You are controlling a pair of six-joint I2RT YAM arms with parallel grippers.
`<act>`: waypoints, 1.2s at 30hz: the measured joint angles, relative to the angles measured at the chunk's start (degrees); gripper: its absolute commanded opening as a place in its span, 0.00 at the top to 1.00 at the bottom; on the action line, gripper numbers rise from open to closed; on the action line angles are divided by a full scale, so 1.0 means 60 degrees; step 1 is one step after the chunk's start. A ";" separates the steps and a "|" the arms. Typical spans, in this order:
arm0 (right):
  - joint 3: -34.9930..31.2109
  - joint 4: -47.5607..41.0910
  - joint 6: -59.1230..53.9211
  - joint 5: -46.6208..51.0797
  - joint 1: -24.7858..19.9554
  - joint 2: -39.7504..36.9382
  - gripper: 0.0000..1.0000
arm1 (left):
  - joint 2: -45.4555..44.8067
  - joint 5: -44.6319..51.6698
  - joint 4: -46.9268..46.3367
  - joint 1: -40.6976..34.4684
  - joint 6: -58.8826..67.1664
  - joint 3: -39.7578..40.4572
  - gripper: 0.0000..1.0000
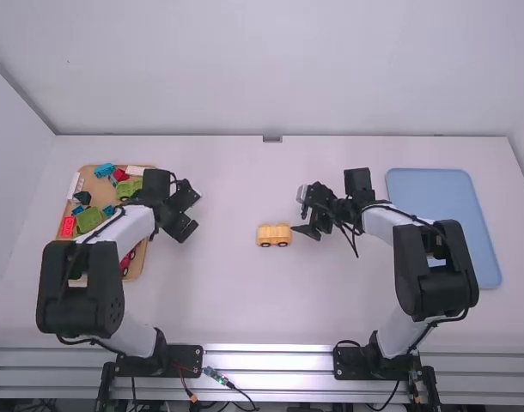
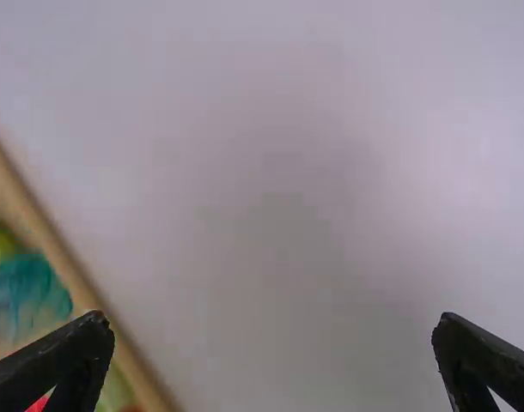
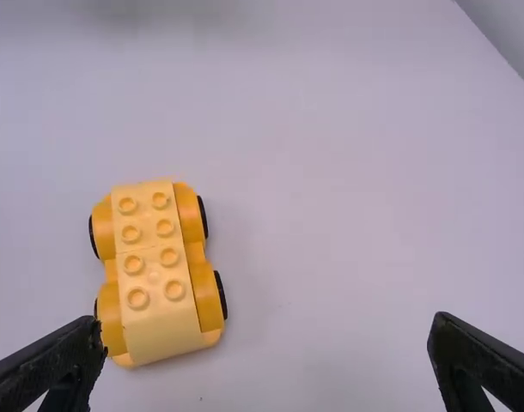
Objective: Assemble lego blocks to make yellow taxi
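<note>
The yellow studded car base [image 1: 273, 235] sits just beside the spread-open right gripper [image 1: 301, 214]; the left gripper [image 1: 196, 210], also spread, hangs near the brown tray [image 1: 94, 184].

The left arm [image 1: 129, 230] rose from its base [image 1: 159, 359] at the near edge, bulged left at its black elbow [image 1: 82, 287], then angled right and far to the wrist. Its left hand [image 1: 193, 212] pointed right, the two black fingers spread wide apart with nothing between them. The right arm [image 1: 398, 225] leaned right to its elbow, then ran left and far. Its right hand [image 1: 301, 213] pointed left, toward the other, its black fingers also wide apart and empty.
</note>
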 measured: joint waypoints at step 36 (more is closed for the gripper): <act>0.0000 0.0226 0.0055 0.0463 -0.0641 0.0000 0.01 | 0.0714 0.4448 -0.4182 0.5931 0.5719 0.2987 0.01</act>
